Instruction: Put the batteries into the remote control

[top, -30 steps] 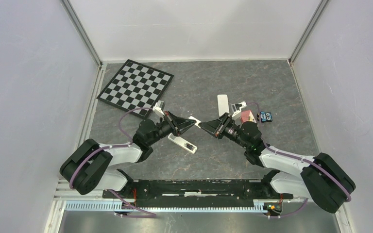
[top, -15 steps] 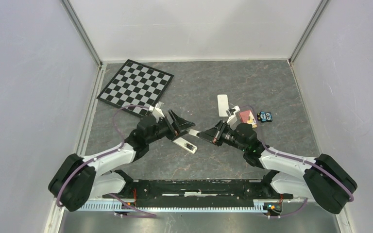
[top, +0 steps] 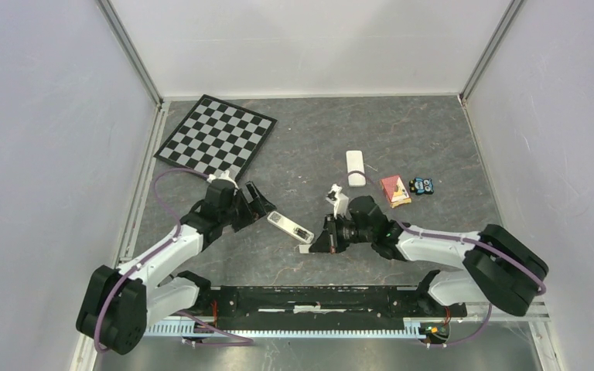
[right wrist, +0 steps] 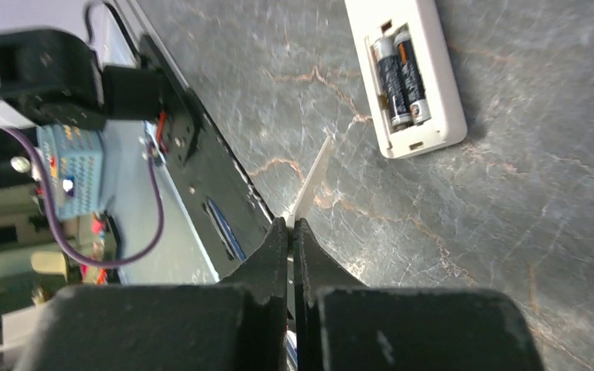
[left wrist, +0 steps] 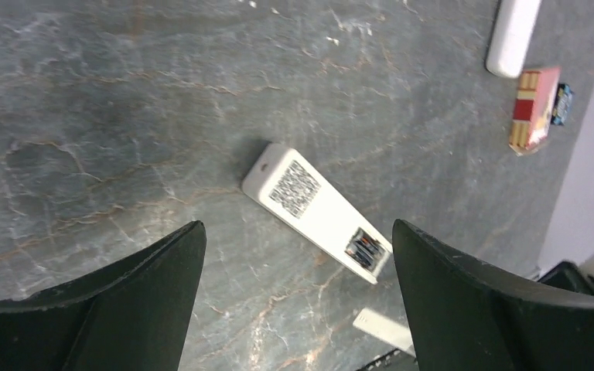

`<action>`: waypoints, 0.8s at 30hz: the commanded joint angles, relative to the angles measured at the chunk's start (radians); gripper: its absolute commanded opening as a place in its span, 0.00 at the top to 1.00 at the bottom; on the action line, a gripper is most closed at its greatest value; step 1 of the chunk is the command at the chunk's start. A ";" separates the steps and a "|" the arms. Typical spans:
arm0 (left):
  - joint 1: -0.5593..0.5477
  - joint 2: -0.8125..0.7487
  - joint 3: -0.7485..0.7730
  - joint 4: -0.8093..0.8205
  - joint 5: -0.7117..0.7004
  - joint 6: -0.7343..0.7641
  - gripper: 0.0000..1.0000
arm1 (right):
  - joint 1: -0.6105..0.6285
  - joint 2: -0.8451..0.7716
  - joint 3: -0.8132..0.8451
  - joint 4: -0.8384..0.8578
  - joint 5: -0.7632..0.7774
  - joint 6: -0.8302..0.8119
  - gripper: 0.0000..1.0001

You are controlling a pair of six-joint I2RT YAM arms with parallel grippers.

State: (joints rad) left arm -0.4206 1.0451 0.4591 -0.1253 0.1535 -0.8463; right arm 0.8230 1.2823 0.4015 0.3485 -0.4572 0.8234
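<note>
The right gripper is pinched shut on a thin white battery cover, holding it edge-up just off the near end of the remote control. The remote lies face down on the counter, and both batteries already sit side by side in its open compartment. The left gripper hangs wide open and empty above the remote's other end.

The step now looks like closing the compartment. To do it well, tip the cover flat, line its edge up with the slot, and slide it along the remote until it seats. The light remote may skid, so the left gripper could steady it.

A second ago the two grippers met tip to tip above the remote. Since then the left has let go and drawn back, and the right has dropped low beside the compartment.
</note>
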 commanded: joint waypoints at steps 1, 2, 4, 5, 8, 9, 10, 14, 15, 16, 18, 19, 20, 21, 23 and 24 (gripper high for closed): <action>0.024 0.041 0.030 0.025 -0.034 0.041 0.05 | 0.022 0.067 0.095 -0.087 -0.033 -0.145 1.00; 0.025 0.053 0.032 0.033 -0.027 0.041 0.06 | 0.021 0.079 0.105 -0.105 -0.024 -0.159 1.00; 0.027 0.070 0.037 0.041 -0.019 0.042 0.06 | 0.021 0.096 0.121 -0.132 0.021 -0.175 1.00; 0.027 0.076 0.037 0.047 -0.014 0.044 0.06 | 0.019 0.104 0.126 -0.139 0.036 -0.176 1.00; 0.030 0.084 0.036 0.060 -0.005 0.045 0.06 | 0.009 0.103 0.132 -0.163 0.109 -0.179 1.00; 0.030 0.085 0.034 0.060 -0.005 0.046 0.06 | 0.004 0.100 0.132 -0.173 0.128 -0.176 1.00; 0.030 0.085 0.035 0.060 -0.005 0.044 0.06 | -0.003 0.096 0.130 -0.176 0.144 -0.172 1.00; 0.030 0.080 0.027 0.070 0.003 0.031 0.08 | -0.031 0.095 0.111 -0.140 0.154 -0.150 1.00; 0.030 0.079 0.025 0.068 0.000 0.028 0.09 | -0.033 0.103 0.107 -0.115 0.129 -0.149 1.00; 0.032 0.077 0.024 0.063 -0.008 0.022 0.10 | -0.035 0.114 0.103 -0.090 0.104 -0.139 1.00; 0.032 0.073 0.019 0.056 -0.019 0.020 0.10 | -0.034 0.125 0.080 -0.027 0.052 -0.109 1.00; 0.034 0.069 0.019 0.047 -0.023 0.021 0.11 | -0.034 0.124 0.069 0.003 0.029 -0.095 1.00; 0.035 0.065 0.018 0.041 -0.025 0.021 0.11 | -0.035 0.119 0.061 0.018 0.008 -0.085 1.00; 0.036 0.058 0.016 0.035 -0.026 0.021 0.12 | -0.035 0.112 0.057 0.040 -0.018 -0.081 1.00; 0.038 0.039 0.011 0.015 -0.036 0.023 0.12 | -0.036 0.092 0.064 0.044 -0.054 -0.077 1.00; 0.038 0.027 0.009 0.006 -0.042 0.026 0.12 | -0.040 0.086 0.069 0.047 -0.067 -0.075 1.00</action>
State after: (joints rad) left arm -0.3889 1.1206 0.4591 -0.1043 0.1360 -0.8429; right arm 0.7891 1.3968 0.4679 0.3023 -0.4339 0.7235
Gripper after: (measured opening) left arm 0.884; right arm 0.013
